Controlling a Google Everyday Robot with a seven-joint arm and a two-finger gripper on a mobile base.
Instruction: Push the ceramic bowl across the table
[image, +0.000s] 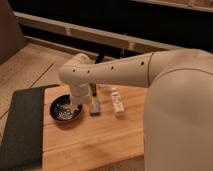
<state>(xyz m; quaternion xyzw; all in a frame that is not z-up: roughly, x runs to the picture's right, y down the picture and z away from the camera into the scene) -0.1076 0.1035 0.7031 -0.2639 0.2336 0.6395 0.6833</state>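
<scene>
table (95, 145), mat (22, 125) along its left side | ceramic bowl (64, 111) sits on the wood just beside the mat | gripper (84, 103) down at the bowl's right rim; jaws open or shut, we cannot tell | risk, we judge: an off-centre shove spins the bowl aside, or it snags on the mat's edge and tips

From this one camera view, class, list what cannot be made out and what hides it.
All in the camera view:
1. Bowl: its right rim is hidden behind the gripper, which sits at that edge.
2. Table: the right side is hidden by the arm, and the near edge is cut off by the frame.
3. Mat: its left corner is cut off by the frame.
4. White object right of the gripper: cannot tell what it is.
</scene>
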